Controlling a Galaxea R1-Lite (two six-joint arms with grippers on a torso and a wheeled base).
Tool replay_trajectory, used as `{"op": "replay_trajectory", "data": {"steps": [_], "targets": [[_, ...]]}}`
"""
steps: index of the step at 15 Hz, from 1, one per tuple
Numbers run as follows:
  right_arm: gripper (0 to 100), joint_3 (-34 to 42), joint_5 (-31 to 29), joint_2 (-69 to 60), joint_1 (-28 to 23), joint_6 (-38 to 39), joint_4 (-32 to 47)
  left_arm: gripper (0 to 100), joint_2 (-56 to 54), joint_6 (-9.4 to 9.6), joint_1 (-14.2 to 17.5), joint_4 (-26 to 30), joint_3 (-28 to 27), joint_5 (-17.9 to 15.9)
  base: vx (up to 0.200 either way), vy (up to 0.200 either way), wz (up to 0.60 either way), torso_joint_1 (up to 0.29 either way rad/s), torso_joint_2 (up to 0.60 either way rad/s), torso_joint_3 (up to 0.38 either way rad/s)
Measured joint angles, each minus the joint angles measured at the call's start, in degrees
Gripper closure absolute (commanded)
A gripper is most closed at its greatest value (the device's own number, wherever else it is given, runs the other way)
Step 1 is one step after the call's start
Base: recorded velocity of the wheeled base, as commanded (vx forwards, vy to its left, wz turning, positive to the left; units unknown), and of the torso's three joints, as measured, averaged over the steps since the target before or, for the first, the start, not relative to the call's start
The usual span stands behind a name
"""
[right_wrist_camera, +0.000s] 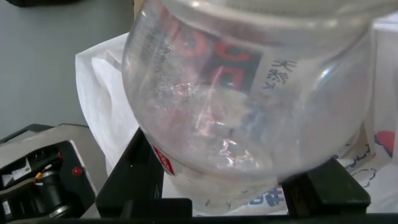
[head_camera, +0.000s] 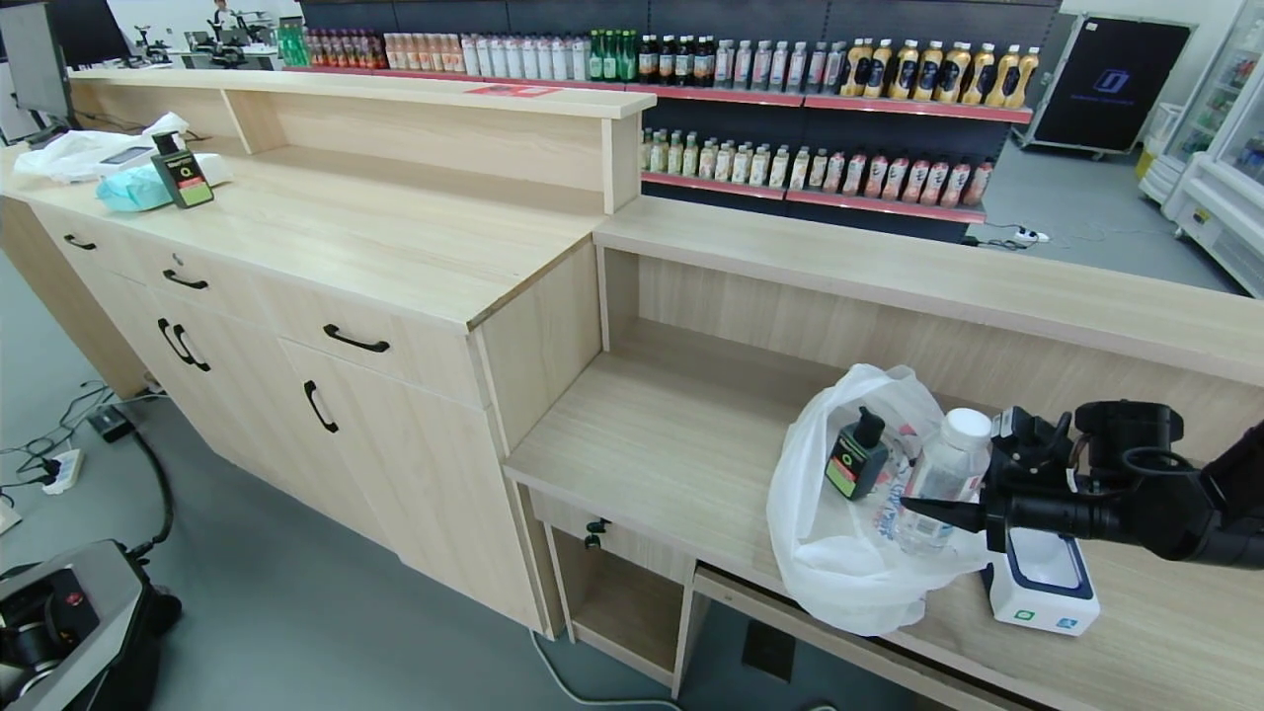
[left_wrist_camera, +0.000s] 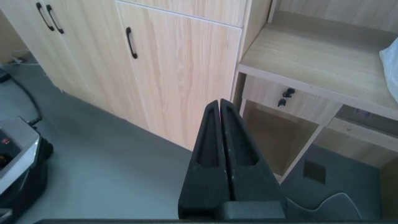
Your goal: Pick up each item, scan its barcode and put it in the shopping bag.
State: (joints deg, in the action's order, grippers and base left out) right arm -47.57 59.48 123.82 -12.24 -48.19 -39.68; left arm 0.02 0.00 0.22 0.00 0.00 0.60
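The right end effector (head_camera: 938,499) pinched a clear, white-capped bottle (head_camera: 948,464) upright at the open mouth of the white shopping bag (head_camera: 820,563), apparently poised to lower it in beside a dark pump bottle (head_camera: 855,459) already inside. The bag sat on the lower tabletop (head_camera: 671,434), just beside a white scanner (head_camera: 1042,583). The left end effector (left_wrist_camera: 221,149), its tips pressed together, hung idle above the floor.
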Motion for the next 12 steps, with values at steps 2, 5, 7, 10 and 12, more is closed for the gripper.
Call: {"op": "replay_trajectory", "data": {"steps": [2, 5, 7, 10, 12], "targets": [[100, -0.22, 0.0, 1.57, 0.43, -0.04, -2.24, 100, -0.02, 0.0, 0.02, 0.0, 0.0, -0.02, 0.0, 0.0, 0.0, 0.0, 0.0, 0.0], [100, -0.55, 0.0, 3.91, 1.33, -0.04, -4.22, 100, 0.0, 0.0, 0.05, 0.0, 0.0, 0.0, 0.0, 0.0, 0.0, 0.0, 0.0, 0.0], [100, -0.69, 0.0, 5.25, 1.79, -0.06, -5.07, 100, 0.0, 0.0, 0.0, 0.0, 0.0, 0.0, 0.0, 0.0, 0.0, 0.0, 0.0, 0.0], [100, -0.69, 0.0, 6.96, 1.96, -0.28, -5.62, 100, 0.0, 0.0, 0.0, 0.0, 0.0, 0.0, 0.0, 0.0, 0.0, 0.0, 0.0, 0.0], [100, -0.91, -0.09, 7.9, 1.96, -0.3, -6.02, 100, -0.02, 0.0, 0.05, 0.0, 0.0, -0.02, 0.0, 0.0, 0.0, 0.0, 0.0, 0.0]]}}
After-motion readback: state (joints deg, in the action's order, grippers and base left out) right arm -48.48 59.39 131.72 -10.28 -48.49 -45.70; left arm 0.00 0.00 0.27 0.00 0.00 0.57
